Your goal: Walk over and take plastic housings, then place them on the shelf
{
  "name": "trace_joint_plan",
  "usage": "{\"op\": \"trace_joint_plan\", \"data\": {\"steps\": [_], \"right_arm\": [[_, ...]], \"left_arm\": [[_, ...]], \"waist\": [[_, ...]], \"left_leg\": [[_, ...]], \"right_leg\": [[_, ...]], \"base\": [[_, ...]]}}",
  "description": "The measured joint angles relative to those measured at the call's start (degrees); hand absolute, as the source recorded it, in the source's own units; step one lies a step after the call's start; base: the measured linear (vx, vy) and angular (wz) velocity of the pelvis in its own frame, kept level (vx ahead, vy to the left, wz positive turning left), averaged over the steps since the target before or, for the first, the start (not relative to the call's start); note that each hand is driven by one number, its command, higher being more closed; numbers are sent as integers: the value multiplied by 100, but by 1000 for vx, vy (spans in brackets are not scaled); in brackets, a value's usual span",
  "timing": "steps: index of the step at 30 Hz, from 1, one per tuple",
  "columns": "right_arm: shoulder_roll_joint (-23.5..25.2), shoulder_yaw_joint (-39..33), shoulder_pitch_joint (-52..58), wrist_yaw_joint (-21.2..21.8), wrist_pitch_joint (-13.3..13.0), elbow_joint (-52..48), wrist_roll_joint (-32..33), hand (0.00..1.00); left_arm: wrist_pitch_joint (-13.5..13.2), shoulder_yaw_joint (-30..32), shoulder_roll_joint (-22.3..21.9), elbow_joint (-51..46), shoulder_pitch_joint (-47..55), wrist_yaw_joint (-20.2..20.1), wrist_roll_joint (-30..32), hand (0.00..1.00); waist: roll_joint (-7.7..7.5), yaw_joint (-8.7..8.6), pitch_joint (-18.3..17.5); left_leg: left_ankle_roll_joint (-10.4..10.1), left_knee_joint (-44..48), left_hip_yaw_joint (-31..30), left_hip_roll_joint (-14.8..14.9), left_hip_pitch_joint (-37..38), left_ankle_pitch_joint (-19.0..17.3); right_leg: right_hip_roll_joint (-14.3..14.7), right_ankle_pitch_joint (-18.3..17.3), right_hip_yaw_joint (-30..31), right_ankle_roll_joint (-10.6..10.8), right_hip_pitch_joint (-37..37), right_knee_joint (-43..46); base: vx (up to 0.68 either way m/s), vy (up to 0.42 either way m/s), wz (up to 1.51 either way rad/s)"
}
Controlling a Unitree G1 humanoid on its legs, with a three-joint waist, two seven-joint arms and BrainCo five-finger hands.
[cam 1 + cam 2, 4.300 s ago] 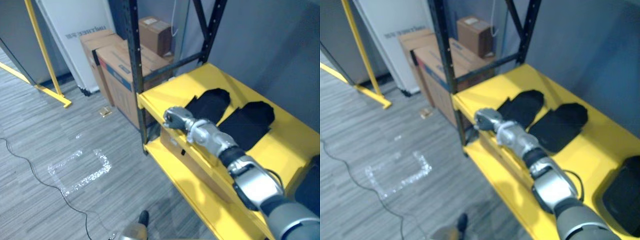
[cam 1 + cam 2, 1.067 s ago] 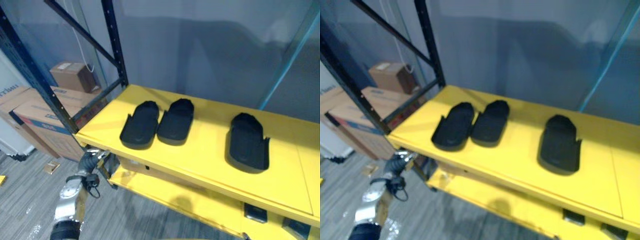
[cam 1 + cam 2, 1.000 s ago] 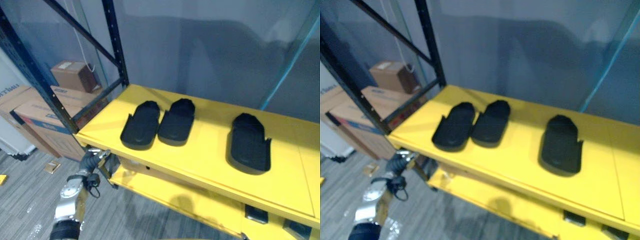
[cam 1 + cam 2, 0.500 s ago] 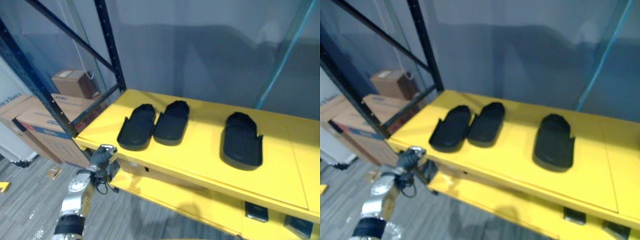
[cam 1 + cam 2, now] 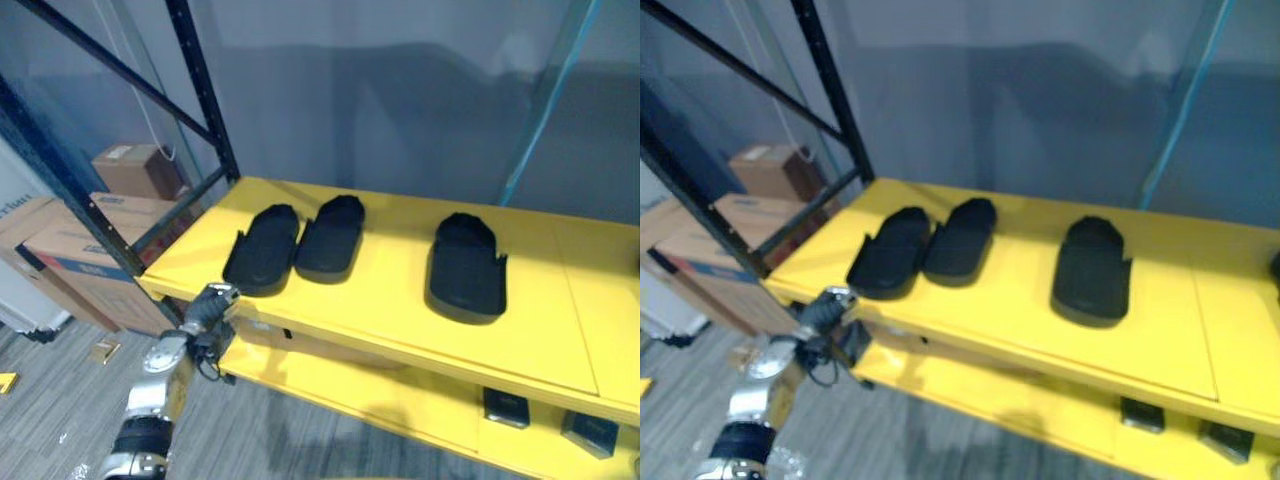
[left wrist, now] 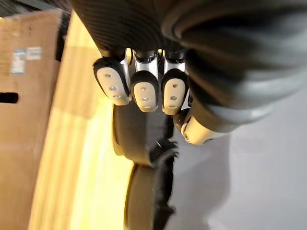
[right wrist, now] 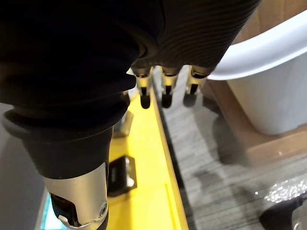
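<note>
Three black plastic housings lie on the top yellow shelf (image 5: 560, 340). Two sit side by side at the left, one (image 5: 262, 248) beside the other (image 5: 330, 236), and a third housing (image 5: 467, 266) lies apart to their right. My left hand (image 5: 210, 305) hangs just in front of the shelf's front left corner, below the left pair. Its fingers (image 6: 144, 88) are curled into a fist with nothing in them. My right hand (image 7: 165, 91) hangs low beside the lower yellow shelf (image 7: 148, 158), fingers straight and empty.
Black rack uprights and a diagonal brace (image 5: 200, 90) frame the shelf's left end. Cardboard boxes (image 5: 70, 250) stand on the floor to the left. Small black parts (image 5: 505, 405) lie on the lower shelf. A white tub (image 7: 268, 81) stands by my right hand.
The camera has swung a little, shifting the whole picture. My left hand has come up slightly closer to the shelf's front edge, still curled. The housings lie as before.
</note>
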Motion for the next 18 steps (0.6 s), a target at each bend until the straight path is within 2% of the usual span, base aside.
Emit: {"op": "trace_joint_plan", "data": {"steps": [1,5,8,10,11,15,18], "right_arm": [[-13,-39,-30,5,-1,-1,-2,0],[-238,-85,-277,133,-35,-18,21,0],[-376,-82,-416,210,-136,-208,23,0],[-382,-73,-423,229,-137,-397,23,0],[-403,-70,-419,229,-137,-468,23,0],[-421,-39,-421,249,-137,-576,20,0],[-443,52,-418,255,-141,-584,13,0]], "left_arm": [[-41,18,0,0,-4,48,1,100],[-234,54,3,-50,-103,433,25,100],[-322,63,0,-188,-234,596,23,100],[-351,99,-4,-434,-286,621,23,100],[-351,107,-7,-568,-286,640,24,100],[-382,123,-79,-885,-287,704,22,100],[-382,117,-236,-887,-282,799,12,100]], "waist": [[21,-4,12],[-56,-41,230],[-7,-44,443],[19,-59,607],[79,-59,634],[202,-84,688],[220,-84,698]], "left_leg": [[7,1,13,-4,-7,-5],[49,3,94,0,-151,-54],[105,18,181,8,-206,-135],[142,634,193,94,-356,-508],[168,953,192,153,-456,-703],[224,1251,187,159,-509,-910],[216,1351,188,178,-499,-991]], "right_leg": [[0,10,34,-27,-20,10],[10,88,570,-37,-407,346],[-6,247,792,27,-565,435],[-78,272,860,58,-568,565],[-102,277,931,66,-565,603],[-177,281,932,73,-561,700],[-188,279,933,75,-525,718]], "base": [[96,29,-18],[49,60,-10],[37,78,-13],[44,93,-5],[49,88,-8],[43,62,-2],[8,12,0]]}}
